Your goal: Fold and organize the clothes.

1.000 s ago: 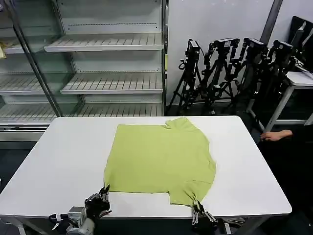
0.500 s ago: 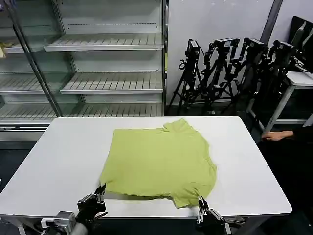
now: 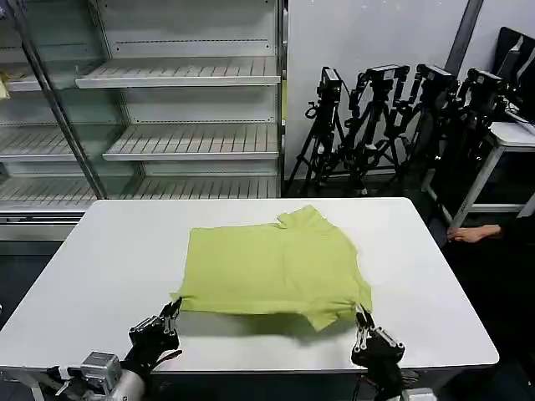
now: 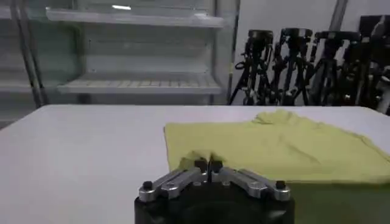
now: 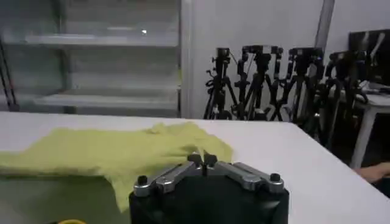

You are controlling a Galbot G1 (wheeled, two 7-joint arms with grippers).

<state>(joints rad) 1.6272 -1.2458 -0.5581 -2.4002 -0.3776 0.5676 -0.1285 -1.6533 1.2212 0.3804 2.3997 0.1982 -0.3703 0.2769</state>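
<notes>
Head view: T-shirt (image 3: 272,267) lies plain side up at mid-table (image 3: 100,251), its near side edge raised clear of the top, a shadow showing beneath. Left gripper (image 3: 170,313) pinches the near-left hem corner, right gripper (image 3: 360,322) the near-right corner by a sleeve; both sit at the table's near edge, apparently so the side edge can be carried up & over for a fold. Collar area points to the right, a sleeve bump to the far side, toward the shelves (image 3: 184,75); hem faces left. As bunched now, the shirt's long axis runs left-right, as does the body line. Left wrist view: fingers (image 4: 201,165) pressed together on a tuck of fabric, shirt spreading away behind. Right wrist view: tips meet on the cloth edge (image 5: 183,159), jaws clamped, fabric draping away across the table; tripods (image 5: 268,79) stand behind.
</notes>
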